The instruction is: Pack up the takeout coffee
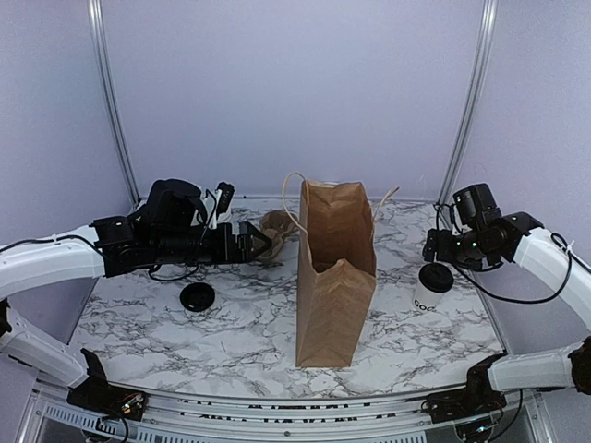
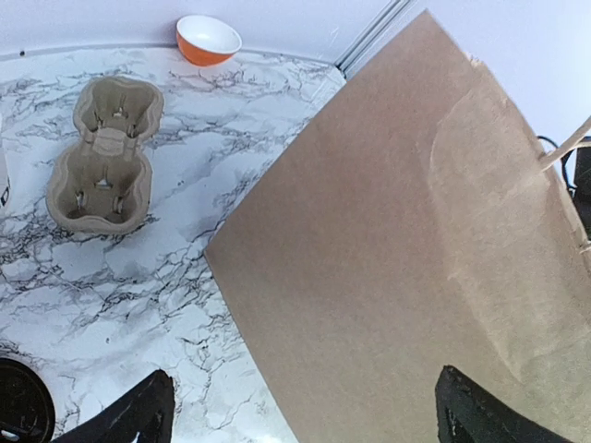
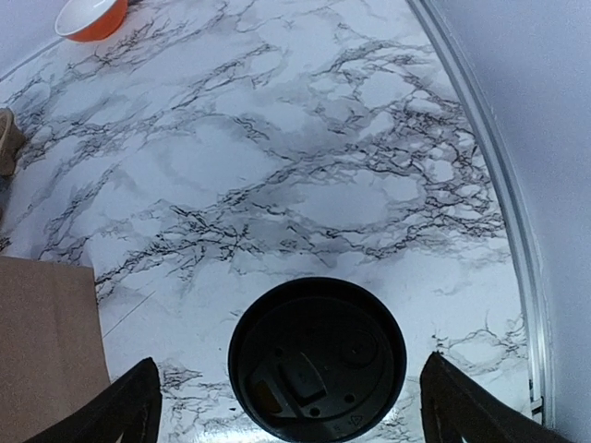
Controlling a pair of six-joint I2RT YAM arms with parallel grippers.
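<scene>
The takeout coffee (image 1: 433,288), a white paper cup with dark lettering and a black lid (image 3: 317,358), stands on the marble table right of the brown paper bag (image 1: 337,268). My right gripper (image 1: 434,251) hangs just above and behind it. In the right wrist view this gripper (image 3: 291,411) is open, with one finger on either side of the lid and a gap on both sides. My left gripper (image 1: 266,242) is open left of the bag, and the bag's side (image 2: 416,258) fills the space ahead of this gripper (image 2: 305,415). Nothing is held.
A brown pulp cup tray (image 2: 102,157) lies behind the left gripper's fingers, and an orange bowl (image 2: 208,39) sits at the back by the wall. A loose black lid (image 1: 197,296) lies on the table under the left arm. The table's right rim (image 3: 517,231) is close to the cup.
</scene>
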